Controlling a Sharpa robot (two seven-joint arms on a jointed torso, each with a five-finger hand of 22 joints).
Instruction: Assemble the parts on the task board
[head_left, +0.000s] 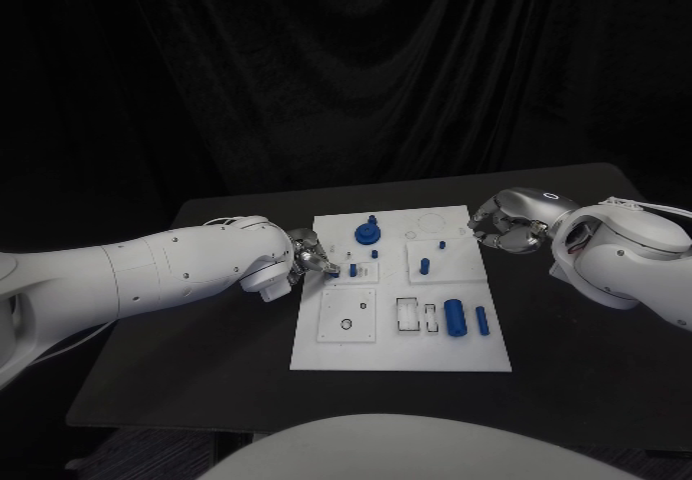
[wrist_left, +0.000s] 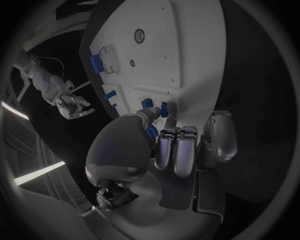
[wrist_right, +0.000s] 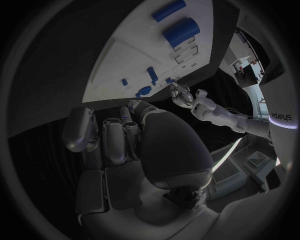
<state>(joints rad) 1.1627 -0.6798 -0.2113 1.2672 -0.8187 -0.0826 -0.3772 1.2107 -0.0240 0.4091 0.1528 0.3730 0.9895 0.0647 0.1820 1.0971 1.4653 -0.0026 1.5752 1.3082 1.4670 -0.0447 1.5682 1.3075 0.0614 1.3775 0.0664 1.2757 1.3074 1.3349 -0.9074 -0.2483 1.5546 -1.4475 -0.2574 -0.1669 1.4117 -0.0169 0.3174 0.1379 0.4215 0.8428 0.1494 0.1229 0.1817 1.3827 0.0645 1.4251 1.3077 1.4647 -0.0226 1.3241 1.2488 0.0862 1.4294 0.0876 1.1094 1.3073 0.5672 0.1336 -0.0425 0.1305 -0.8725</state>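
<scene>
head view: white task board (head_left: 325, 352) flat on the black worktop (head_left: 188, 350), near its middle. blue parts spread over the board: round knobbed part (head_left: 369, 234) toward the far edge, short peg (head_left: 424, 266) right of centre, thick cylinder (head_left: 456, 317) and thin pin (head_left: 482, 320) toward the near right corner.

left robot hand (head_left: 309, 256) at the left edge of the board, fingers drawn together, fingertips pinching a small blue part (wrist_left: 164, 109) over the board surface, per the left wrist view. right robot hand (head_left: 508, 222) off the far right corner of the board, fingers curled in, nothing visible inside; appears closed on nothing.

handling, judged from appearance:
- parts look like rigid moulded plastic, light, smooth, likely slippery under metal fingertips.
- not fragile, but small enough to twist or pop out of a pinch.
- thick cylinder: best taken across the middle of its round side; liable to roll if nudged.
- thin pin: best taken across its width near mid-length, with a fingertip pinch.
- knobbed part: best taken by the raised stem.
- board stiff, liable to slide if pushed sideways.
</scene>
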